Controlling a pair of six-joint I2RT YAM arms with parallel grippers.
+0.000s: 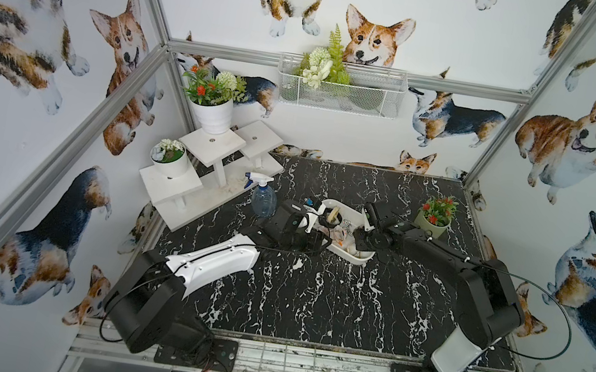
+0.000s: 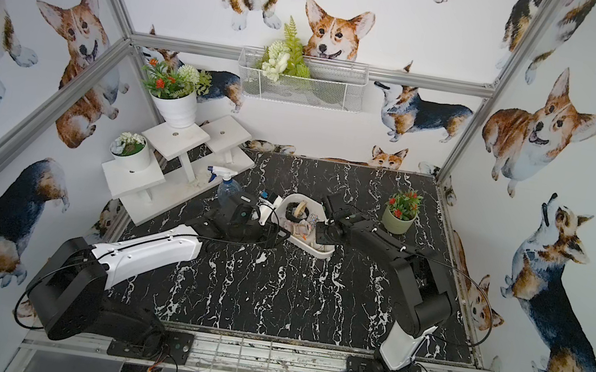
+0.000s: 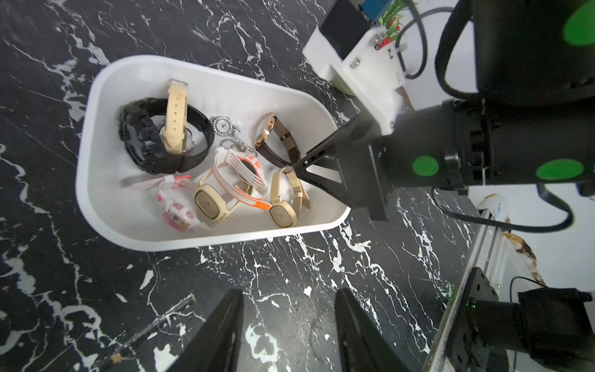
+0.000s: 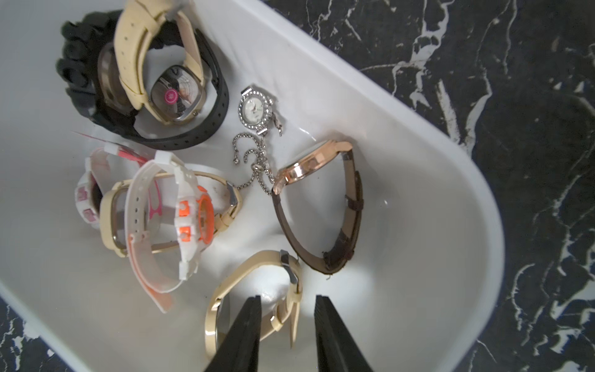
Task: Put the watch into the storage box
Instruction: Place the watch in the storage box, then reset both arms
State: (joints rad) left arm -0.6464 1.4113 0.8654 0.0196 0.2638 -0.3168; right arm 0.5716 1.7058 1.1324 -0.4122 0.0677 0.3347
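Observation:
The storage box is a shallow white tub on the black marble table, seen in both top views. Several watches lie in it. A cream watch with a square face lies on the box floor at the end nearest the right arm. My right gripper hangs over that end, open, with the cream strap loose between its fingers and a gap on each side. My left gripper is open over bare table beside the box and holds nothing.
A clear spray bottle stands just left of the left wrist. A green pot with red flowers sits behind the right arm. A white stepped stand with potted plants fills the back left corner. A wire basket hangs on the back wall.

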